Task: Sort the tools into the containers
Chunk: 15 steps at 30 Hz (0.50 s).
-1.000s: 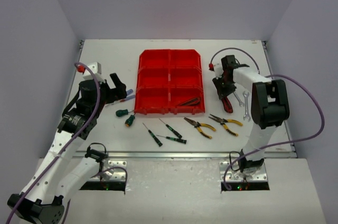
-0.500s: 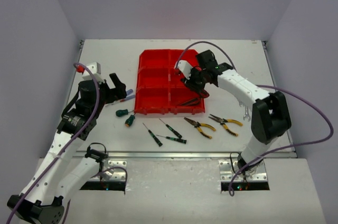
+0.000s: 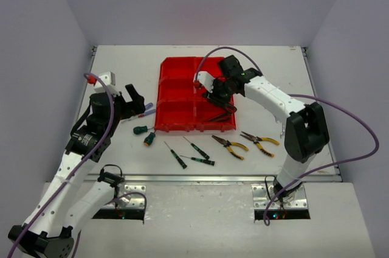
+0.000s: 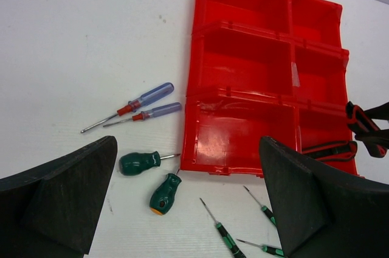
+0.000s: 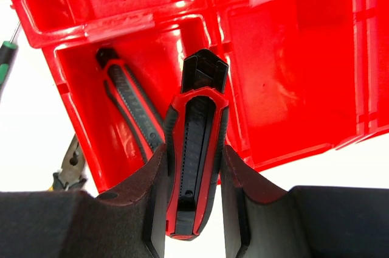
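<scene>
Where the table [image 3: 121, 63] meets its near edge, three thin green screwdrivers [image 3: 197, 160] lie beside two yellow pliers [image 3: 230, 146]. Behind them, two stubby green screwdrivers [image 3: 141, 129] and two blue screwdrivers [image 4: 149, 97] sit left of the red bin [image 3: 182, 97]. Left gripper [image 3: 137, 102] hovers near the blue pair, fingers spread wide, holding nothing. Right gripper [image 5: 193, 179] clamps a red and black tool [image 5: 196, 118] above the bin's near right compartment, where a similar tool [image 5: 130, 112] lies.

Top external: fixed high behind near edge of white flat tabletop [image 3: 121, 75], looking down and forward over all of it; left wrist: low, from near left, mid-range onto bright red six-compartment plastic bin block [image 4: 243, 81]; right wrist: very close above that block's near-right compartment, seen in all three.
</scene>
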Each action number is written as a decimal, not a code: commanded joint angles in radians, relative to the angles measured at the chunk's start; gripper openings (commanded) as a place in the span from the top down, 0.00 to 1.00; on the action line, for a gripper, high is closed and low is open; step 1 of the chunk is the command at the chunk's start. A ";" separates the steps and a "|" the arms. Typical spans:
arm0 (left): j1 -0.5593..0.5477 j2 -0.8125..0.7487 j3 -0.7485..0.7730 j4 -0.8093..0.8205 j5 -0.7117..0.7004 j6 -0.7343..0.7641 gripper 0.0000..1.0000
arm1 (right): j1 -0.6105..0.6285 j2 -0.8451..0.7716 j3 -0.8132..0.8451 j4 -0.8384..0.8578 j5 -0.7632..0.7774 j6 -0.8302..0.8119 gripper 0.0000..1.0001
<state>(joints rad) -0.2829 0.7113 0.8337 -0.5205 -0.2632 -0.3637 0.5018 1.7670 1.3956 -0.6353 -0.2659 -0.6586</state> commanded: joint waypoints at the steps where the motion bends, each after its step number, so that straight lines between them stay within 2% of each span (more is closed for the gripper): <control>1: -0.011 -0.012 -0.001 0.038 -0.011 0.009 0.00 | 0.010 0.011 0.042 -0.019 -0.019 0.005 0.65; 2: -0.010 -0.011 -0.001 0.039 -0.011 0.009 0.00 | 0.009 0.009 0.043 -0.020 -0.026 0.008 0.49; 3: -0.010 -0.010 -0.001 0.039 -0.011 0.009 0.00 | 0.009 0.006 0.042 -0.017 -0.033 0.011 0.25; 5: -0.010 -0.010 0.000 0.039 -0.010 0.009 0.00 | 0.010 -0.009 0.042 -0.003 -0.063 0.019 0.05; 6: -0.010 -0.011 0.001 0.039 -0.010 0.009 0.00 | 0.011 -0.016 0.044 0.004 -0.072 0.026 0.01; 12: -0.010 -0.015 0.001 0.037 -0.011 0.009 0.00 | 0.009 -0.035 0.085 0.042 -0.072 0.073 0.01; 14: -0.010 -0.016 0.001 0.038 -0.012 0.009 0.00 | 0.006 -0.040 0.078 0.087 -0.022 0.121 0.01; 15: -0.010 -0.016 0.001 0.038 -0.012 0.009 0.00 | -0.005 -0.057 0.052 0.171 0.055 0.182 0.01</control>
<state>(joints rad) -0.2829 0.7111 0.8337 -0.5205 -0.2697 -0.3637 0.5064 1.7716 1.4292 -0.6323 -0.3055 -0.5995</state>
